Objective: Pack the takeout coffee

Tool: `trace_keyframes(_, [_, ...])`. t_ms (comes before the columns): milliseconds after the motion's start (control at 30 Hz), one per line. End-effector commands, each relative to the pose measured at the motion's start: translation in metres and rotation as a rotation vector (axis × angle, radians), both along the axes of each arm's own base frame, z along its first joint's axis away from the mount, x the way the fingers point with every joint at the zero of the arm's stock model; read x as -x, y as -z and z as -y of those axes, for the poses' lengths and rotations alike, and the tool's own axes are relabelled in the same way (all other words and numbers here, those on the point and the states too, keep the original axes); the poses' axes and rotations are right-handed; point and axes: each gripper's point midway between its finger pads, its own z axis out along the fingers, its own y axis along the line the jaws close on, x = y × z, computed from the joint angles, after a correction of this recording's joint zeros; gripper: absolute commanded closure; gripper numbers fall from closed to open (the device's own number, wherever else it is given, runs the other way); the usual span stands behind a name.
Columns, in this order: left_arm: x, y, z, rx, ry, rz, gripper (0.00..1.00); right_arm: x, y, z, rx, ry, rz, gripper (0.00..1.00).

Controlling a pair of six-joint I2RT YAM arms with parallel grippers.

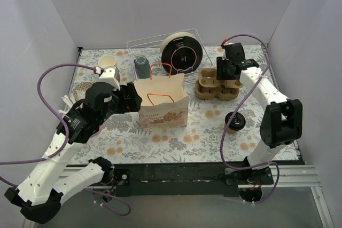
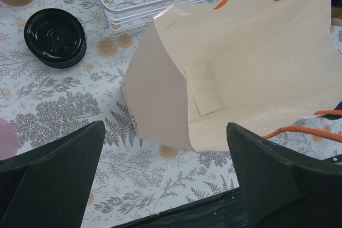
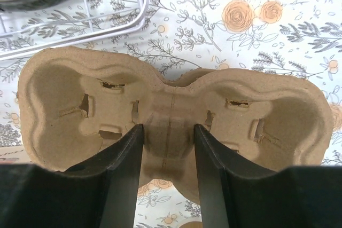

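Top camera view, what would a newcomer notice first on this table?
The tan paper bag with orange handles stands open mid-table, with the left gripper open close against its left side. At back right, the right gripper straddles the middle ridge of a pulp cup carrier. A black-lidded takeout coffee sits alone nearer the right arm's base.

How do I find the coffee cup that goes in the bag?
Start at the paper bag in the middle of the table. Look right, toward the right arm: the coffee cup stands alone, nearer than the cardboard cup holder. Only it wears a black lid.
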Motion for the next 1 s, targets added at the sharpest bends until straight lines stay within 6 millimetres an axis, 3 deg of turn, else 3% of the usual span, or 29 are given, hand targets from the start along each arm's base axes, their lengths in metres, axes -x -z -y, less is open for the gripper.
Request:
trace_keyframes(0, [-0.004,-0.012,-0.003,0.001,-0.024,0.023,0.03,-0.003,-0.04,0.002,-0.009,-0.001,0.09,0.58])
trace_keyframes(100, [-0.006,-0.008,0.001,0.004,-0.017,0.004,0.05,0.004,-0.05,0.003,-0.018,-0.003,0.111,0.59])
trace_keyframes(267, [-0.015,0.002,0.007,-0.013,-0.031,-0.041,0.11,0.019,-0.085,0.0,-0.062,-0.021,0.17,0.59])
trace_keyframes(533, [-0.025,-0.002,0.025,0.034,-0.002,-0.057,0.24,0.055,-0.178,-0.025,-0.164,-0.098,0.345,0.6])
trace_keyframes(600, [-0.028,0.002,0.023,0.018,-0.022,-0.06,0.26,0.066,-0.198,-0.039,-0.193,-0.123,0.388,0.62])
trace_keyframes(733, [-0.032,0.003,0.022,0.005,-0.036,-0.061,0.29,0.093,-0.255,-0.073,-0.303,-0.203,0.528,0.64])
trace_keyframes(833, [-0.032,-0.007,0.022,0.027,-0.035,-0.035,0.3,0.114,-0.285,-0.107,-0.437,-0.286,0.579,0.64])
trace_keyframes(967, [-0.032,-0.017,0.021,0.045,-0.045,-0.019,0.28,0.145,-0.31,-0.154,-0.618,-0.439,0.587,0.65])
